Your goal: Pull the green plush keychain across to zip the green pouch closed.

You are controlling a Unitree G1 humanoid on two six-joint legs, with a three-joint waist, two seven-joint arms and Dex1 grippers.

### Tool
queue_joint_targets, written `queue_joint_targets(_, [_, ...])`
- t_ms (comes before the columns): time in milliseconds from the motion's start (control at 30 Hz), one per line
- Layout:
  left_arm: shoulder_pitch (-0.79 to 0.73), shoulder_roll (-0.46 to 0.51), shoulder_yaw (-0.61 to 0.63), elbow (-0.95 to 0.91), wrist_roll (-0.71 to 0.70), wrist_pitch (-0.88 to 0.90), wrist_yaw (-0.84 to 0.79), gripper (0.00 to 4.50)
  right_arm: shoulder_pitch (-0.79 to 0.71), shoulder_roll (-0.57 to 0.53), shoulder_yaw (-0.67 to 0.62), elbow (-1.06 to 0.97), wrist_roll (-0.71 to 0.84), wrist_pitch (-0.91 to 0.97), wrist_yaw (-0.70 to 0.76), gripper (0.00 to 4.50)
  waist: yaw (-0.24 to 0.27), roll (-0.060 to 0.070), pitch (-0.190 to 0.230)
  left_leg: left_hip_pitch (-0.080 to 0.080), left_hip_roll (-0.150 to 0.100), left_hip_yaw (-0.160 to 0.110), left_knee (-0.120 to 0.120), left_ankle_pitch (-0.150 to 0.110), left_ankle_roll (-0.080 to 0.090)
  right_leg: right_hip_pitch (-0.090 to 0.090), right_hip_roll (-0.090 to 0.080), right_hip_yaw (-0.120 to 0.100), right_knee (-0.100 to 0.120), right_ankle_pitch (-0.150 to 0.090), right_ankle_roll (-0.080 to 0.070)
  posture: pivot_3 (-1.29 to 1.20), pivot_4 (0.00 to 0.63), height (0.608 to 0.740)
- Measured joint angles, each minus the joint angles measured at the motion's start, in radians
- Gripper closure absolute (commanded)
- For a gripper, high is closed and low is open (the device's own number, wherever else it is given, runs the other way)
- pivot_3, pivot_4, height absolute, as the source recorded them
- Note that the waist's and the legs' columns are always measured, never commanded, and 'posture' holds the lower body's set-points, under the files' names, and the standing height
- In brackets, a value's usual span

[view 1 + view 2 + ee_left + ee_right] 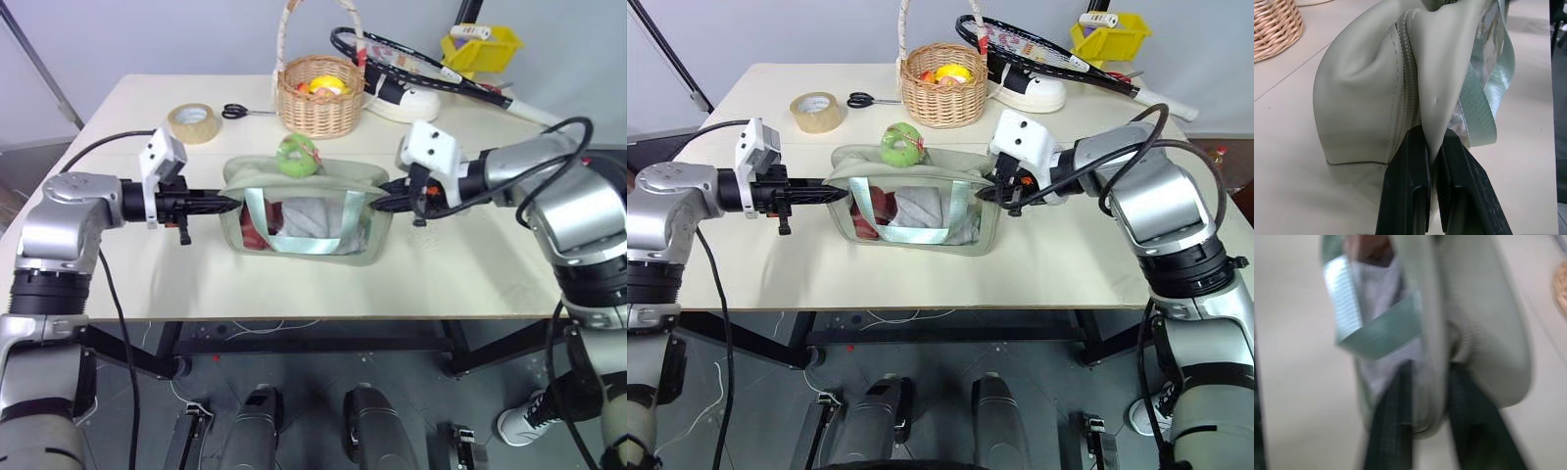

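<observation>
The green pouch (304, 211) stands mid-counter (470, 274), with bare surface in front. The left end effector (1431, 161) is clamped on its left edge; the right end effector (1427, 396) straddles its right edge, fingers parted. The green plush keychain (298, 155) rests atop it.

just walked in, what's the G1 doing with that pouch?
It has the green pouch standing between both arms on the table. The left end effector is shut on the fabric at one end, next to the zipper. The right end effector straddles the other end with its fingers apart. The green plush keychain sits on the top edge, not yet grabbed, so the zip pull hasn't started.
</observation>
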Motion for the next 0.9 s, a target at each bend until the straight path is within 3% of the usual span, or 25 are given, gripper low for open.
queue_joint_targets(100, [0.016, 0.0, 0.006, -0.012, -0.007, 0.0, 0.012, 4.5, -0.035, 0.023, -0.032, 0.004, 0.05, 0.002, 0.014, 0.28, -0.001, 0.0, 0.0, 0.0, 0.0, 0.0, 0.0, 0.0, 0.0, 0.0, 0.0, 0.0, 0.0, 0.0, 0.0, 0.0, 0.15, 0.644])
queue_joint_targets(133, [0.016, -0.002, 0.006, -0.02, -0.007, 0.002, 0.019, 4.5, -0.075, 0.041, -0.046, 0.006, 0.064, 0.003, 0.01, 0.13, -0.001, 0.0, 0.0, 0.0, 0.0, 0.0, 0.0, 0.0, 0.0, 0.0, 0.0, 0.0, 0.0, 0.0, 0.0, 0.0, 0.15, 0.644])
queue_joint_targets(300, [0.024, -0.014, 0.006, -0.046, -0.009, 0.017, 0.041, 4.5, -0.216, 0.157, -0.049, 0.064, 0.068, 0.005, -0.066, 0.13, 0.0, 0.0, 0.0, 0.001, 0.0, 0.0, 0.0, 0.0, 0.0, 0.001, 0.0, 0.0, 0.0, 0.0, 0.0, 0.0, 0.15, 0.644])
queue_joint_targets(567, [0.029, -0.016, 0.006, -0.059, -0.025, 0.034, 0.06, 4.5, -0.3, 0.315, 0.077, 0.223, -0.029, 0.001, -0.173, 0.13, 0.001, 0.0, 0.0, -0.001, -0.001, -0.001, 0.001, 0.0, 0.0, 0.0, 0.0, -0.001, 0.001, 0.0, 0.0, 0.0, 0.15, 0.644])
queue_joint_targets(667, [0.029, -0.017, 0.006, -0.066, -0.025, 0.04, 0.065, 4.5, -0.311, 0.32, 0.13, 0.252, -0.071, 0.002, -0.178, 0.93, 0.001, 0.0, 0.0, -0.001, -0.001, -0.001, 0.001, 0.0, 0.0, 0.0, 0.001, -0.001, 0.001, 0.0, 0.0, 0.0, 0.15, 0.644])
queue_joint_targets(900, [0.03, -0.017, 0.005, -0.071, -0.025, 0.042, 0.069, 4.5, -0.312, 0.327, 0.152, 0.268, -0.082, 0.019, -0.162, 4.48, -0.002, 0.0, 0.0, -0.001, -0.001, -0.001, 0.001, 0.0, 0.0, 0.0, 0.002, -0.001, 0.001, 0.0, 0.001, 0.0, 0.15, 0.644])
